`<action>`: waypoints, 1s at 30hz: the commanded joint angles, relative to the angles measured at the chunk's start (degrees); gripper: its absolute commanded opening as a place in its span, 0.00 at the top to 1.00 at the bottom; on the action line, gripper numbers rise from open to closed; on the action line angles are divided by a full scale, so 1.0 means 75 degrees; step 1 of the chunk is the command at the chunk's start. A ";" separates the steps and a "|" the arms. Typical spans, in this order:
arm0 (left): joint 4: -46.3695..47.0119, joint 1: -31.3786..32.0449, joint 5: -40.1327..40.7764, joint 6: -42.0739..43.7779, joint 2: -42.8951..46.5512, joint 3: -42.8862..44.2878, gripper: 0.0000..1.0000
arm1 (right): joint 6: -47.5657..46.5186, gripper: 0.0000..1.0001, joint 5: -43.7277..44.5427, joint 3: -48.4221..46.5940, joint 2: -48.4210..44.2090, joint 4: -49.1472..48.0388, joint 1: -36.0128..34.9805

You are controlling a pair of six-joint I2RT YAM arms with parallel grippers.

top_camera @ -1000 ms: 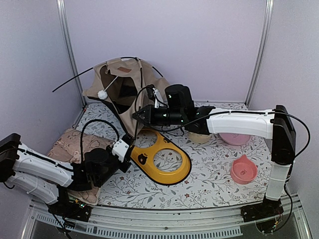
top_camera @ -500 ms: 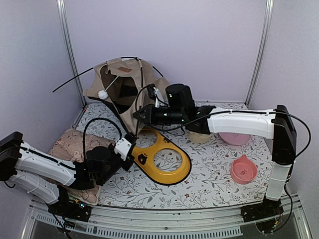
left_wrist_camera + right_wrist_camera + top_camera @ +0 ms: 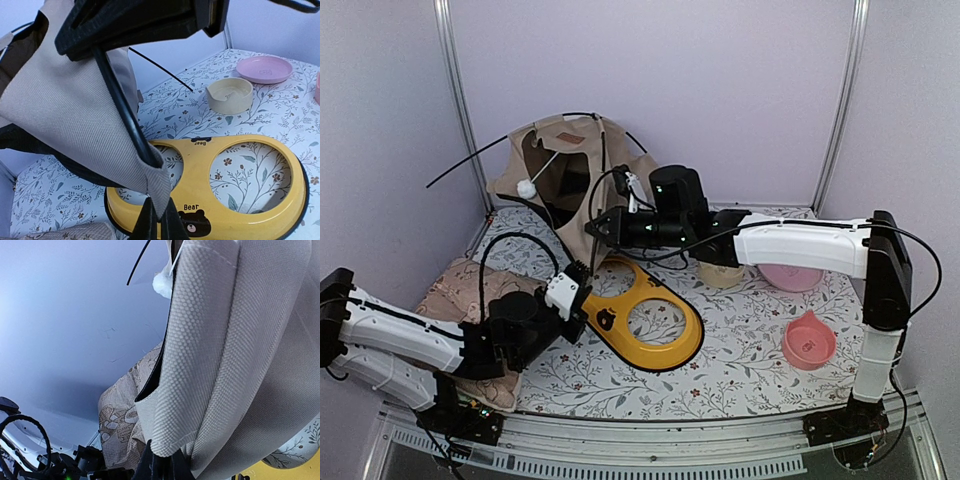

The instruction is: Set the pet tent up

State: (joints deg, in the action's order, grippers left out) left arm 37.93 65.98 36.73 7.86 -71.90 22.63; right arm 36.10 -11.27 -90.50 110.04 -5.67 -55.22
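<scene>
At far left, pet tent (image 3: 570, 170) roughly upright.

"Bear" – printed twice, yellow tray (image 3: 197, 172)

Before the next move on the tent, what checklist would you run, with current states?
1. Left gripper shut on pet tent corner: ok.
2. Right gripper shut on tent fabric: ok.
3. Black pole seated in corner pocket: cannot tell.
4. Yellow tray away from the held corner: not ok, directly beneath.
5. Tent standing taut: not ok, fabric sags.
</scene>
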 commanded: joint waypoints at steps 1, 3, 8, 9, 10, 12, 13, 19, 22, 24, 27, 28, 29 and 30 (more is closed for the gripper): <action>-0.0432 0.0409 -0.0555 -0.0452 0.0260 0.0175 1.00 | -0.0445 1.00 0.0722 -0.0419 0.0256 -0.0689 0.0272; -0.0488 0.0433 -0.0625 -0.0576 0.0281 0.0220 1.00 | -0.0442 1.00 0.0688 -0.0431 0.0346 -0.0733 0.0257; -0.0552 0.0440 -0.0728 -0.0805 0.0394 0.0275 1.00 | -0.0344 1.00 0.0600 -0.0365 0.0456 -0.0778 0.0228; -0.0547 0.0414 -0.0726 -0.0859 0.0414 0.0275 1.00 | -0.0329 1.00 0.0597 -0.0332 0.0448 -0.0789 0.0198; -0.0582 0.0380 -0.0750 -0.0944 0.0426 0.0291 1.00 | -0.0331 1.00 0.0604 -0.0306 0.0446 -0.0801 0.0163; -0.0662 0.0267 -0.0909 -0.1157 0.0487 0.0330 1.00 | -0.0365 1.00 0.0683 -0.0240 0.0414 -0.0793 0.0096; -0.0723 0.0203 -0.0999 -0.1278 0.0502 0.0358 1.00 | -0.0379 1.00 0.0711 -0.0201 0.0400 -0.0800 0.0059; -0.1005 0.0067 -0.1342 -0.1674 0.0674 0.0602 1.00 | -0.0417 1.00 0.0824 0.0064 0.0387 -0.0814 -0.0087; -0.1132 -0.0037 -0.1481 -0.1931 0.0861 0.0685 1.00 | -0.0407 1.00 0.0891 0.0229 0.0350 -0.0814 -0.0095; -0.1250 -0.0133 -0.1574 -0.2205 0.1031 0.0705 1.00 | -0.0440 1.00 0.1001 0.0333 0.0284 -0.0803 -0.0110; -0.1449 -0.0221 -0.1777 -0.2520 0.1296 0.0758 0.92 | -0.0564 1.00 0.1148 0.0411 0.0163 -0.0710 -0.0133; -0.1525 -0.0234 -0.1819 -0.2572 0.1371 0.0782 0.89 | -0.0656 1.00 0.1202 0.0407 0.0139 -0.0649 -0.0134; -0.1622 -0.0234 -0.1814 -0.2625 0.1440 0.0825 0.85 | -0.0738 1.00 0.1252 0.0398 0.0114 -0.0588 -0.0136; -0.1800 -0.0239 -0.1765 -0.2664 0.1511 0.0886 0.82 | -0.0806 1.00 0.1285 0.0380 0.0079 -0.0529 -0.0137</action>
State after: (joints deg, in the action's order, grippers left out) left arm 22.79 63.99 28.40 -8.99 -64.16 25.19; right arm 34.59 -8.25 -88.68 111.96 -10.02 -56.95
